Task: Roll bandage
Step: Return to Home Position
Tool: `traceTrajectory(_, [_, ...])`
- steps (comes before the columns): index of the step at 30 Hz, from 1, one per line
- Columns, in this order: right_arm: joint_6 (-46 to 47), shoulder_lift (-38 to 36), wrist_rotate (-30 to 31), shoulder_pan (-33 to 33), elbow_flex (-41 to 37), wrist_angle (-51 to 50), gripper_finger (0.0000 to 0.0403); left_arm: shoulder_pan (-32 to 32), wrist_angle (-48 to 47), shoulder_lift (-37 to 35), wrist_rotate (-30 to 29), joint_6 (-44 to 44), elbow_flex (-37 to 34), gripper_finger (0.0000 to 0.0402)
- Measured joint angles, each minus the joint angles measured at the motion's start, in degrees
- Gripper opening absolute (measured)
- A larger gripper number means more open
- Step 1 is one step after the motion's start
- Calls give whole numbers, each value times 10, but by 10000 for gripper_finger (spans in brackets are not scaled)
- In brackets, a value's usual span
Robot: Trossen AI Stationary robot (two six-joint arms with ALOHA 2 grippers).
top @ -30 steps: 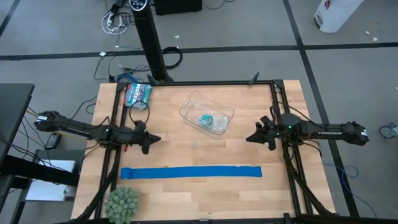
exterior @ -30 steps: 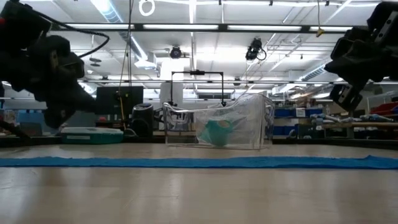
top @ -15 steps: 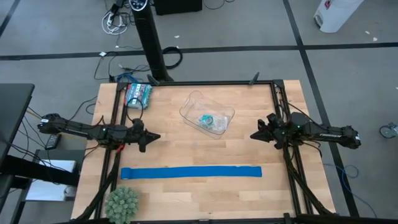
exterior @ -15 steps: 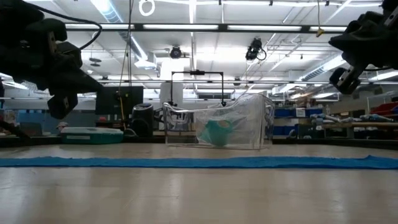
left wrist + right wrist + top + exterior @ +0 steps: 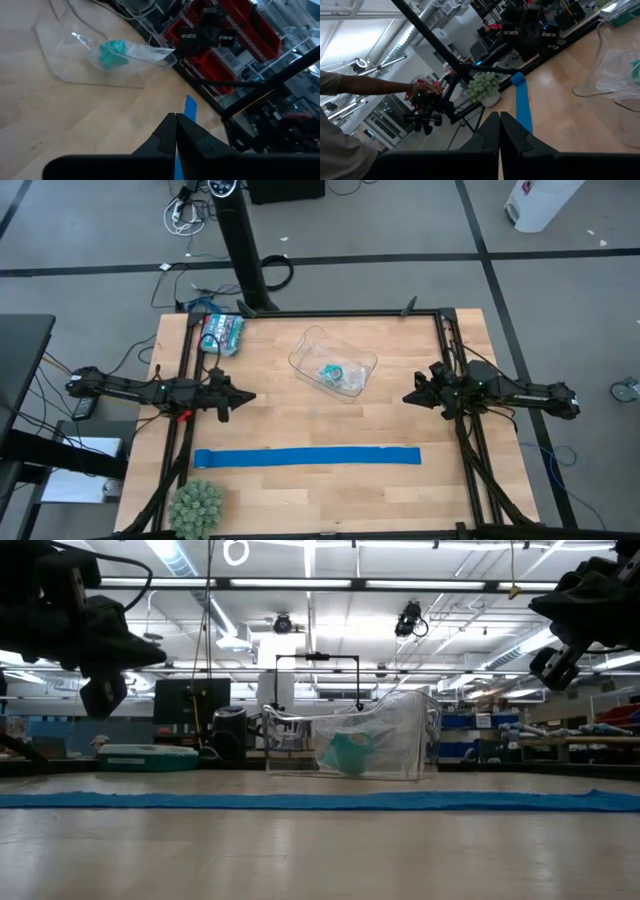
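A small teal item lies inside a clear plastic container [image 5: 355,362] at the table's far middle; it also shows in the left wrist view [image 5: 111,53] and the low view [image 5: 349,753]. The bandage, a long royal-blue strip [image 5: 307,456], lies flat across the near part of the table. My left gripper [image 5: 247,396] hovers shut over the table's left part, pointing toward the right edge. My right gripper [image 5: 406,399] hovers shut over the right part, pointing toward the left edge. Both are well clear of the container and the strip.
A spiky green plant ball [image 5: 197,505] stands at the near left corner. A teal packet [image 5: 222,332] lies at the far left. A black frame [image 5: 445,340] runs round the table. In the right wrist view a person's sleeve [image 5: 335,130] shows beyond the table.
My left gripper has risen and tipped up toward level, staying shut. My right gripper has also tipped up toward level early in the second and has then kept still. The teal item, the container and the blue strip have not moved.
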Motion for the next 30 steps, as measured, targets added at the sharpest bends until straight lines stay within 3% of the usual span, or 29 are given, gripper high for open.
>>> traceTrajectory(30, [0, 0, 0, 0, 0, 3, 3, 0, 50, -14, -1, 0, 0, 17])
